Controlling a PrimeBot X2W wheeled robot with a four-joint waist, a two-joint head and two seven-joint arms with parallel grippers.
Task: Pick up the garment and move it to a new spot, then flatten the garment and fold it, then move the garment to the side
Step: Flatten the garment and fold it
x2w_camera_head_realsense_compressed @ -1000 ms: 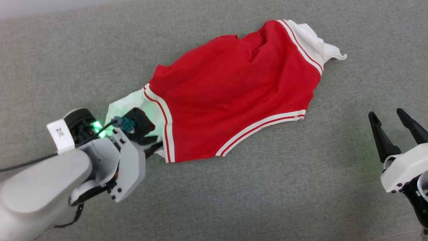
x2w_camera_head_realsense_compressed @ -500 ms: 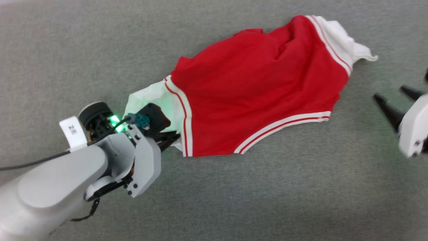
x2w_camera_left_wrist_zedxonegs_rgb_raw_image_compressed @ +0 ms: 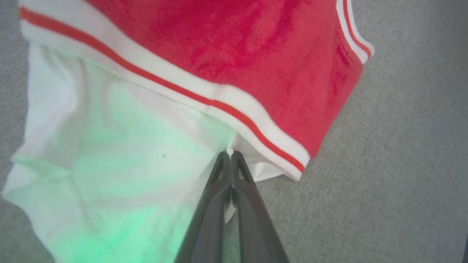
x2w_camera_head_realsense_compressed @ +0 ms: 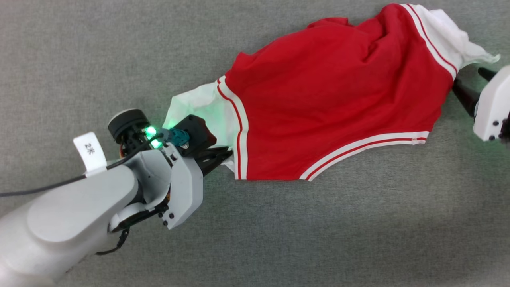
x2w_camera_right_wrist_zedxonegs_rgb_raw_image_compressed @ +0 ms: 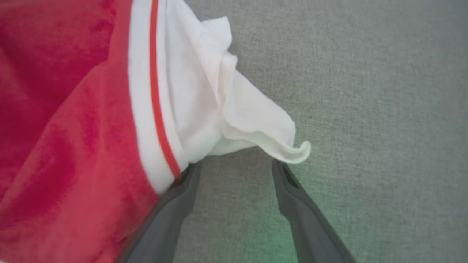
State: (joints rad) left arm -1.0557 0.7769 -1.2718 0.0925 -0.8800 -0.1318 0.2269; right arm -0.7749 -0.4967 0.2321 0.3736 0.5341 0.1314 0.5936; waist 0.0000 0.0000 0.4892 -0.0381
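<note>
Two claws sit at opposite ends of the garment (x2w_camera_head_realsense_compressed: pixel 330 91), which lies rumpled on the grey fabric surface (x2w_camera_head_realsense_compressed: pixel 279 239). The left claw (x2w_camera_left_wrist_zedxonegs_rgb_raw_image_compressed: pixel 231 155) is pressed together, pinching the edge of one white sleeve (x2w_camera_left_wrist_zedxonegs_rgb_raw_image_compressed: pixel 109 146) beside the striped trim (x2w_camera_left_wrist_zedxonegs_rgb_raw_image_compressed: pixel 219 106). The right claw (x2w_camera_right_wrist_zedxonegs_rgb_raw_image_compressed: pixel 234 166) stands spread at the other sleeve (x2w_camera_right_wrist_zedxonegs_rgb_raw_image_compressed: pixel 234 109), with one fingertip right beside the striped trim.

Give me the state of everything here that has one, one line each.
garment: unfolded and rumpled, lying on the grey surface, pinched at one white sleeve.
left gripper: shut on the garment's white sleeve.
right gripper: open, fingertips at the other white sleeve, holding nothing.
</note>
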